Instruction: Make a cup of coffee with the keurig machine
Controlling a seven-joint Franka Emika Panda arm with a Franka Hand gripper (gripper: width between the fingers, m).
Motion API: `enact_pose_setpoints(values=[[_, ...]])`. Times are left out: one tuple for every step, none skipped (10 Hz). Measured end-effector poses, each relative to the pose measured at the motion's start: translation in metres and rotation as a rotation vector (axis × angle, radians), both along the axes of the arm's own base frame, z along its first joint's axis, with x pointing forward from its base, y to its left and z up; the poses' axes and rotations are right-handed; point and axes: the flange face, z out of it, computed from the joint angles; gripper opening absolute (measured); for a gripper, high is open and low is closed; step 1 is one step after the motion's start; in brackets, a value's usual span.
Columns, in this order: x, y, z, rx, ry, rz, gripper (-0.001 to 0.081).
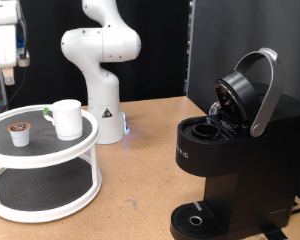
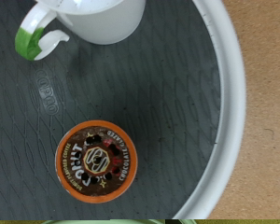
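The white mug (image 1: 67, 118) stands on the top tier of a round white two-tier stand (image 1: 50, 155), at the exterior view's left. A small white pod (image 1: 21, 133) with a brown-patterned top stands beside it. The black keurig machine (image 1: 230, 160) stands at the right with its lid (image 1: 245, 90) raised and the pod chamber (image 1: 205, 128) showing. My gripper (image 1: 7, 68) hangs high above the stand's left part, apart from both things. The wrist view looks straight down on the pod (image 2: 97, 161) and on the mug's lower part and handle (image 2: 47, 28); no fingers show clearly there.
The arm's white base (image 1: 102, 110) stands on the wooden table behind the stand. The stand's dark mat (image 2: 159, 103) and white rim (image 2: 229, 112) fill the wrist view. The machine's round drip tray (image 1: 195, 220) is at the bottom, with nothing on it.
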Motion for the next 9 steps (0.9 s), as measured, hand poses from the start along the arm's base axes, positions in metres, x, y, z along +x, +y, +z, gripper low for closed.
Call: enact_pose_setpoints(values=[[0.0,0.0,-0.011,-0.008,0.006,0.011,0.0807],[0.0,-0.001,-0.022,-0.013,0.004,0.017,0.0807],[0.0,-0.002,-0.031,-0.017,-0.002,0.019,0.0807],[-0.001,-0.002,-0.04,-0.02,-0.006,0.019,0.0807],[-0.001,-0.001,-0.049,-0.02,-0.01,0.02,0.0807],[-0.002,-0.001,-0.056,-0.019,-0.016,0.019,0.0807],[-0.003,-0.001,-0.063,-0.023,-0.021,0.02,0.0807],[-0.004,0.0,-0.07,-0.026,-0.021,0.022,0.0807],[-0.005,0.001,-0.077,-0.029,-0.023,0.024,0.0807]])
